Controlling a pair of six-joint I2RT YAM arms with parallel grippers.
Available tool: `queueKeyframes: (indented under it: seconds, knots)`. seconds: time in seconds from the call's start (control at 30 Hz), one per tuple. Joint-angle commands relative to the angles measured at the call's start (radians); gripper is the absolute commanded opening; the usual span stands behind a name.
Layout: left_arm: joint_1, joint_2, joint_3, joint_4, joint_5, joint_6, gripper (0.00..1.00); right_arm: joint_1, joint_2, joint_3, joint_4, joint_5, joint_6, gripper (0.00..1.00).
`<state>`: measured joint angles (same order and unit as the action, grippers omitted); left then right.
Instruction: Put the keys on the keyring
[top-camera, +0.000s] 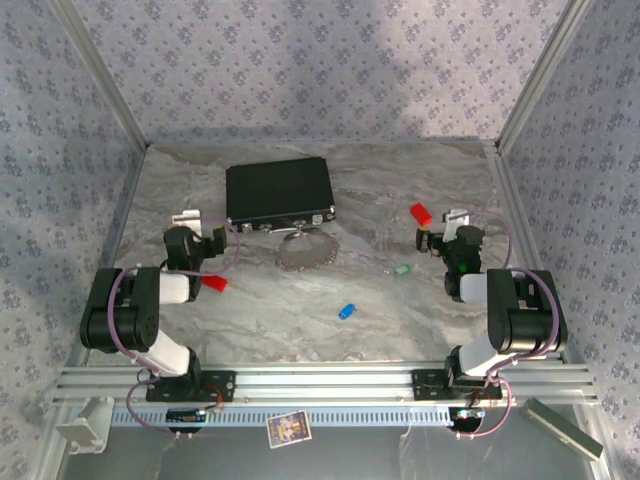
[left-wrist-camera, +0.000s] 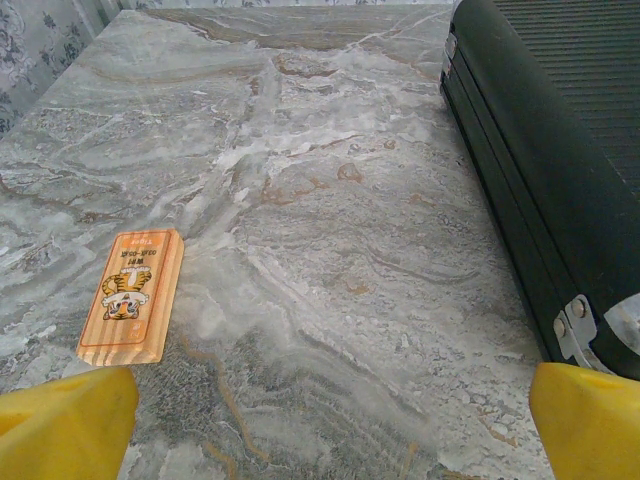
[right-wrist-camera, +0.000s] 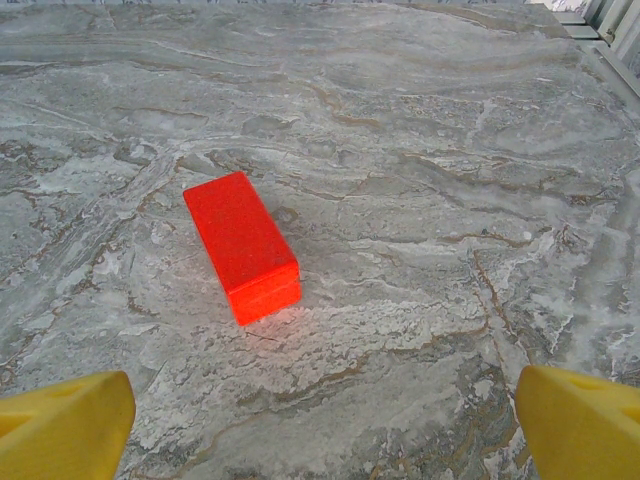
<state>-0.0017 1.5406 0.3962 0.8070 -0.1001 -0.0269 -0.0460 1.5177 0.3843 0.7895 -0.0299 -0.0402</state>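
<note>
The keyring (top-camera: 302, 250), a pale loop with a short chain, lies just in front of the black case (top-camera: 278, 193). A blue-headed key (top-camera: 347, 311) rests on the table mid-front, and a pale green-headed key (top-camera: 401, 269) lies to its right. My left gripper (top-camera: 190, 228) hovers left of the case, open, its yellow fingertips (left-wrist-camera: 70, 420) wide apart over bare marble (left-wrist-camera: 336, 420). On the right side my right gripper (top-camera: 452, 228) is also open, with nothing between its fingertips (right-wrist-camera: 330, 420).
A red rectangular block (right-wrist-camera: 243, 245) lies ahead-left of the right gripper. A wooden block with a tiger picture (left-wrist-camera: 132, 295) lies ahead-left of the left gripper. The case's side (left-wrist-camera: 540, 170) runs close along that gripper's right. A small red piece (top-camera: 214, 284) sits beside the left arm.
</note>
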Motion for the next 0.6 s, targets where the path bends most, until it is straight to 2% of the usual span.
queueKeyframes:
  seconds: [0.0, 0.57]
  knots:
    - [0.005, -0.004, 0.019, 0.006, 0.012, -0.002, 1.0, 0.001, 0.003, 0.014, 0.002, 0.014, 0.011, 0.99]
    - [0.006, -0.004, 0.018, 0.006, 0.014, -0.002, 1.0, -0.001, 0.003, 0.013, 0.004, 0.009, 0.011, 0.99]
